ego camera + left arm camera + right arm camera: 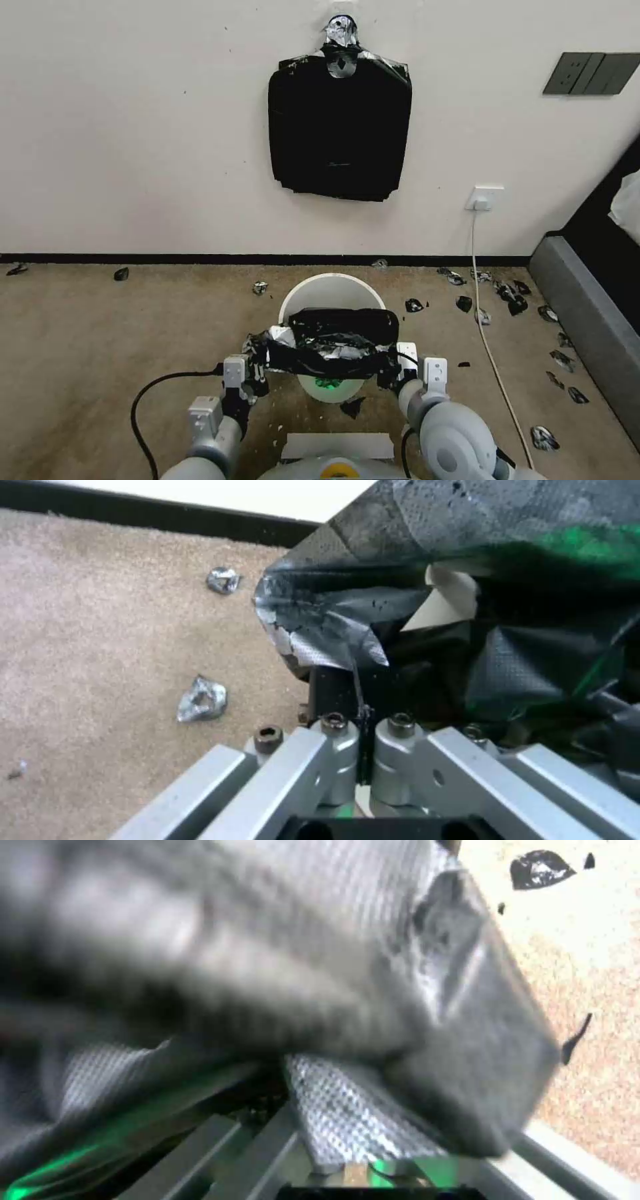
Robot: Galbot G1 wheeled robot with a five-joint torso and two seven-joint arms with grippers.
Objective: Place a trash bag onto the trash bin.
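Trash bin: you have the round cream-white bin standing on the carpet straight ahead of you, between your two arms, with its far rim and inner wall bare and the wall just behind it.
Trash bag: the glossy black bag is stretched across the near part of the bin's mouth, its far edge draped inside the opening, its near edge bunched and crinkled over the near rim; a patch of the bin shows through a gap in the plastic in your left wrist view.
Left hand: it sits at the bag's left end, just beside the bin's rim; your left wrist view shows its fingers drawn close together with a fold of black film pinched between them.
Right hand: it sits at the bag's right end, level with the left one; in your right wrist view the bag lies pressed over the hand, and you cannot tell how far its fingers are parted.
Stack of bags: a flat black stack hangs on the wall above the bin, taped at the top.
Scraps: small torn black pieces lie scattered on the carpet, mostly to your right near a white cable.
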